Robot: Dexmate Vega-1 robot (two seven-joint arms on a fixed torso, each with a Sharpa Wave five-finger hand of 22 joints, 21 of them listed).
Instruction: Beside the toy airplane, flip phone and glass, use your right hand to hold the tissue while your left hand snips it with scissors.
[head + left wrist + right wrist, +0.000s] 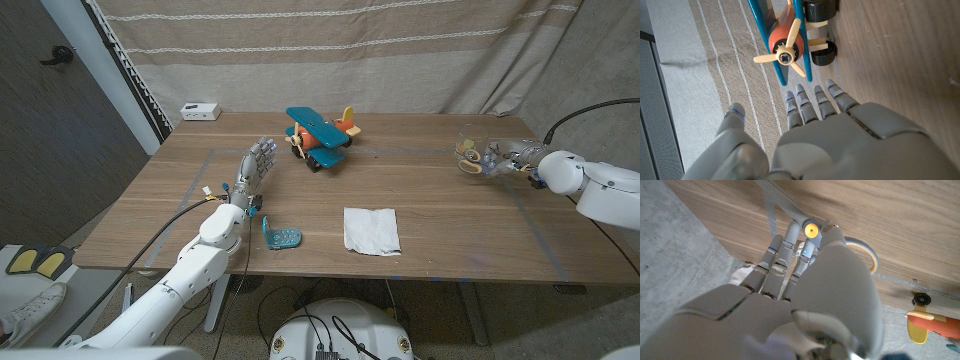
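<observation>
The white tissue (371,230) lies flat near the table's front edge, with the blue flip phone (282,237) to its left. Behind them stands the blue and orange toy airplane (320,137), whose propeller (785,56) faces my left hand (840,145). My left hand (254,172) is raised left of the airplane, fingers spread, holding nothing. At the far right stands the glass (470,148). There my right hand (512,157) reaches the scissors (811,229), its fingers on their yellow pivot. It grips them.
A small white box (200,110) sits at the table's back left corner. A striped curtain (330,50) hangs behind the table. Bare wood lies between the tissue and the glass.
</observation>
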